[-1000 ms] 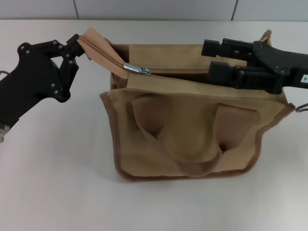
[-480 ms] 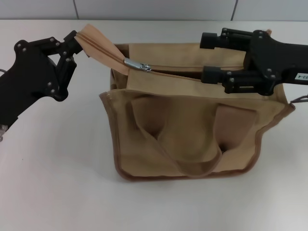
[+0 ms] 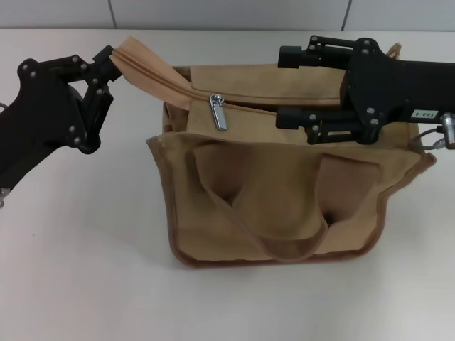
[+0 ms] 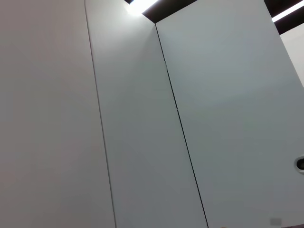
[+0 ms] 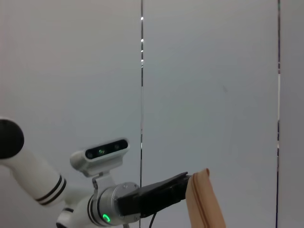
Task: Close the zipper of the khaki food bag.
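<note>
The khaki food bag (image 3: 284,206) stands in the middle of the head view, its one strap handle hanging down its front. The zipper (image 3: 170,78) runs along the bag's top; its silver slider (image 3: 218,112) sits near the left end with the pull tab hanging down. My left gripper (image 3: 112,64) is shut on the zipper tape's free end, holding it out beyond the bag's left corner. The right wrist view shows that grip on the tape (image 5: 202,202). My right gripper (image 3: 283,85) is open over the bag's top, to the right of the slider and apart from it.
The bag stands on a white table (image 3: 85,270). A tiled wall (image 3: 227,13) runs behind it. The left wrist view shows only wall panels (image 4: 142,118).
My right gripper has moved left along the bag's top towards the slider. The slider has stayed in place and its pull tab now hangs down. The left gripper has stayed put.
</note>
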Available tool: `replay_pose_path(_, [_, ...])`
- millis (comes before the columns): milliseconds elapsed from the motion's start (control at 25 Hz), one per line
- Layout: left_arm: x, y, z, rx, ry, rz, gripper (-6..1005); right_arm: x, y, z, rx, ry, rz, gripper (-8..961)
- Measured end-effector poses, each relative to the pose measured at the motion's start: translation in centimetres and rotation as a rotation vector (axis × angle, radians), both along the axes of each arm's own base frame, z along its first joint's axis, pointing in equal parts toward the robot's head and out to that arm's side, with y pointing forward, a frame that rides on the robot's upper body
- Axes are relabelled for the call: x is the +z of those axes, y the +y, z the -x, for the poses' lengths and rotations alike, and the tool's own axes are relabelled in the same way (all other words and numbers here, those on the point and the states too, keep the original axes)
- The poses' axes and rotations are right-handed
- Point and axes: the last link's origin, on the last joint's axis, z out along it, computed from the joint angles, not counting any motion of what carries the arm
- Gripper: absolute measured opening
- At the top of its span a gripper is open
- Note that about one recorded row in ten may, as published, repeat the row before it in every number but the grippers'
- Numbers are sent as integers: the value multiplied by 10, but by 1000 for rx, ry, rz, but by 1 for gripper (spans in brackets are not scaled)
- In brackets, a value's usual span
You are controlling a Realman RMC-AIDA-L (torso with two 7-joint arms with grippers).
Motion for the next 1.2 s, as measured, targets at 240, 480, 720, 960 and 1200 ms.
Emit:
replay_pose_path(240, [0,2,-2,-6,-3,3,7,4,3,4,69,-4,-78,785])
replay_pose_path(480, [-1,3,-3,-4,-5,8,7,9,7,14,37,-2,-24,785])
replay_pose_path(720, [1,4,-2,8,-17,-3,7,21,3,29,-70,4,222,785])
replay_pose_path(960, [2,4,-3,5,-24,-8,8,30,5,40,-302,-82,537,785])
replay_pose_path(1200, [2,4,-3,2,-27,-8,8,24,13,44,-497,-183,710,785])
